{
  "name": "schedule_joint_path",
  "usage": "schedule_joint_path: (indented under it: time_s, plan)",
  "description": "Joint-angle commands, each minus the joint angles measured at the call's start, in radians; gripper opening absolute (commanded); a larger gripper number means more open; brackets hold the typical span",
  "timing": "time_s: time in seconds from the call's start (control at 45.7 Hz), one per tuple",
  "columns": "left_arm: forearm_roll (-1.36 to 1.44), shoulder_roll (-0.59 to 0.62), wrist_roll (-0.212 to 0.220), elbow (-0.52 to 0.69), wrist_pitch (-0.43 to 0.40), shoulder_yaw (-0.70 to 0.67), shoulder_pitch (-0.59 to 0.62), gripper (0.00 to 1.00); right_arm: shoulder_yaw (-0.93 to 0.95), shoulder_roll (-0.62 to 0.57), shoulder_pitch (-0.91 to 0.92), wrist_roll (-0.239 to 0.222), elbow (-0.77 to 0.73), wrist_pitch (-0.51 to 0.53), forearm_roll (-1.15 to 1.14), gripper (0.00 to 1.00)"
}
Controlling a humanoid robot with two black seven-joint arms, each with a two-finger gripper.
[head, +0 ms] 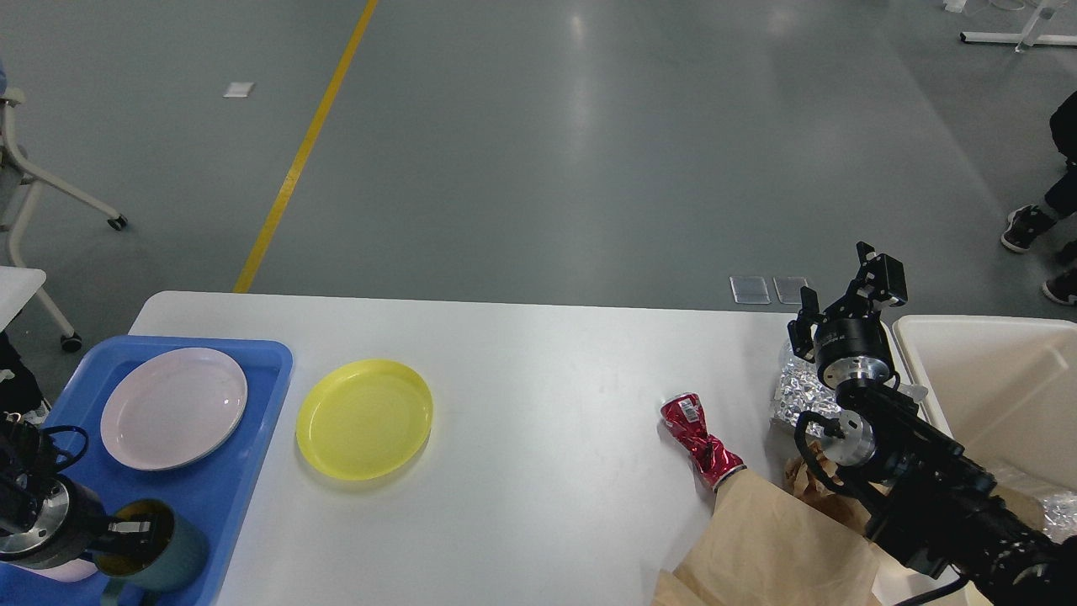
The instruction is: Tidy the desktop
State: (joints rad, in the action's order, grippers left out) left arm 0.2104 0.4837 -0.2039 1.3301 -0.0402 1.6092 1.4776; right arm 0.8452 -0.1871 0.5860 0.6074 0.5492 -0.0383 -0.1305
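desktop [538, 370] (yellow plate [364, 418], crushed can [700, 440])

We see a smooth white surface [538, 353], glossy yellow plastic plate [364, 418], crumpled shiny red can [700, 439], wrinkled foil [798, 393], matt brown paper [774, 547].

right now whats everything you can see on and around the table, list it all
desktop: 1, white, centre
tray: 1, blue, left end
pale plate: 1, pinkish white, in tray
yellow plate: 1, beside tray
mug: 1, dark green, tray's near end
crushed can: 1, red, right of centre
foil: 1 wad, silver, behind right arm
paper bag: 1, brown, near right edge
bin: 1, cream, far right
left claw: at mug rim
right claw: open, raised
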Motion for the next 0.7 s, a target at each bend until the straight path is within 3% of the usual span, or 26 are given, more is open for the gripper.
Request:
schedule_joint_path:
  time_s: [0.0, 0.175, 0.372, 0.591, 0.678]
  plan:
    - [0.0, 0.006, 0.0, 0.0, -0.007, 0.0, 0.003, 0.95, 0.0, 0.0, 0.0, 0.0, 0.0, 0.0, 0.0, 1.0]
    - [0.0, 0.013, -0.011, 0.001, -0.061, 0.012, 0.021, 0.96, 0.0, 0.0, 0.0, 0.0, 0.0, 0.0, 0.0, 1.0]
    - [0.001, 0.055, -0.012, -0.002, -0.227, 0.005, 0.134, 0.96, 0.0, 0.0, 0.0, 0.0, 0.0, 0.0, 0.0, 1.0]
    - [-0.019, 0.084, -0.017, -0.026, -0.507, -0.054, 0.343, 0.96, 0.0, 0.0, 0.0, 0.0, 0.0, 0.0, 0.0, 1.0]
    - [-0.046, 0.084, -0.012, -0.048, -0.572, -0.104, 0.394, 0.96, 0.0, 0.0, 0.0, 0.0, 0.0, 0.0, 0.0, 1.0]
